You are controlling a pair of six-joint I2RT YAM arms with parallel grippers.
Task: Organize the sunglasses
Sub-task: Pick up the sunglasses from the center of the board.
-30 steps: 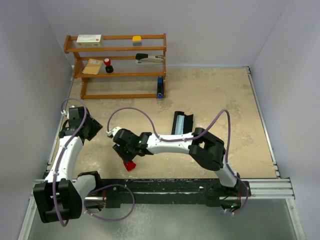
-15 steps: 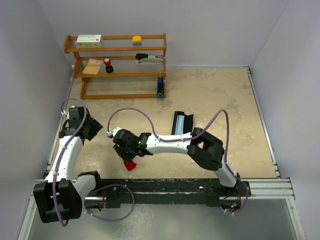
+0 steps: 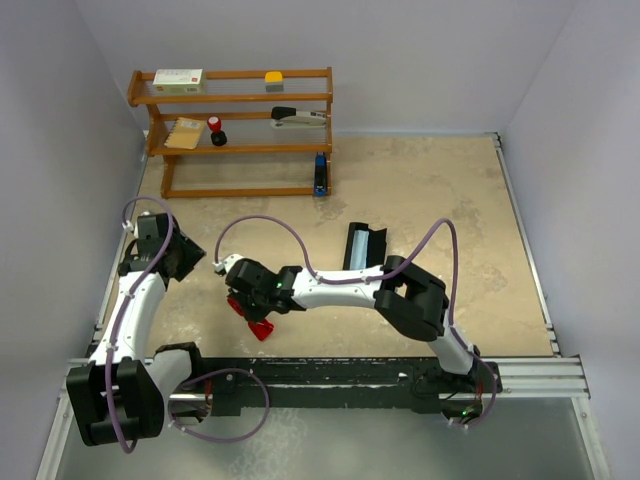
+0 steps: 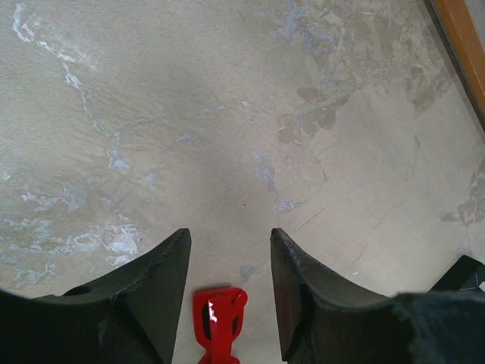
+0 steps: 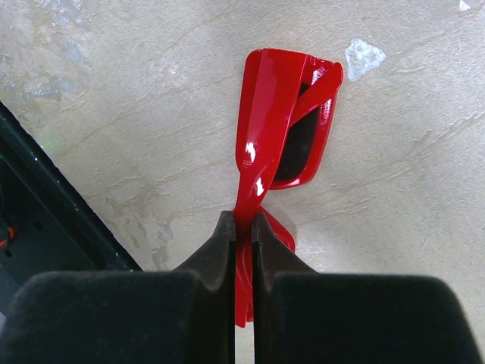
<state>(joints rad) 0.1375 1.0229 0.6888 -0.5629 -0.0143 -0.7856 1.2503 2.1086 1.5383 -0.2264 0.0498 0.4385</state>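
Now, clamps w/ the right gripper (image 5: 242,220) on the small bright-red plastic sunglasses (image 5: 284,129) w/ dark lenses. Presses both black fingers (image 5: 220,254) together on a thin red part at the middle, w/ no gap visible btw them; cannot tell if this part is arm or rim. Rests, as far as seen, on the beige stone-look table (image 3: 430,220), w/ one lens part pointing away from the wrist cam and one thin arm crossing over the lens. Sits in top view near the front edge, left of centre, close to the dark rail (image 3: 350,375) at the arm bases.

Holds the left gripper (image 4: 229,243) w/ fingers apart, nothing gripped, bare table beyond; stays off to the left of the sunglasses, not touching.

Shows also a long black rectangular case (image 3: 365,245), lying open farther back and to the right, well apart from the sunglasses. Has a brown wooden shelf rack (image 3: 240,130) at the far left w/ a few small items.
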